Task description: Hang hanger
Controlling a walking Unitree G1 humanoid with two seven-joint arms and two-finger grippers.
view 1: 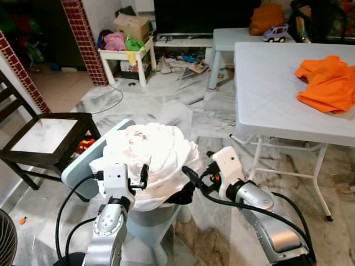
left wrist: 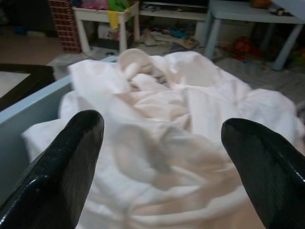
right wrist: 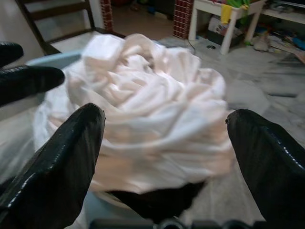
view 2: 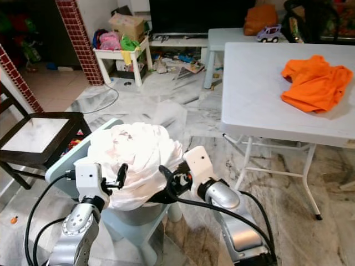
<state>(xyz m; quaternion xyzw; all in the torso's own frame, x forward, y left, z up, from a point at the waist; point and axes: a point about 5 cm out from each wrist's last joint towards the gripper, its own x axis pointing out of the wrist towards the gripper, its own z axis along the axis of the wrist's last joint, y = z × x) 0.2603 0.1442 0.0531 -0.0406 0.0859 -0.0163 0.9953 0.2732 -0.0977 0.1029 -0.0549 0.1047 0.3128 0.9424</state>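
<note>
Both claws hover at a heap of white cloth (view 1: 152, 160) piled on a pale blue chair (view 1: 83, 166). Left claw (view 1: 143, 176) sits at the heap's near left side, its two black fingers (left wrist: 62, 171) spread wide with nothing between them but the cloth ahead. Right claw (view 1: 191, 178) reaches in from the right, just beside the heap's lower edge, fingers (right wrist: 57, 162) likewise spread wide and holding nothing. I cannot make out a hanger anywhere; if one lies under the cloth, it is hidden. To the right stands a white folding tabletop (view 1: 266, 94) with an orange shirt (view 1: 327, 83) lying on it. A dark chair (view 1: 44, 138) stands to the left, on the marble floor (view 1: 211, 221).
</note>
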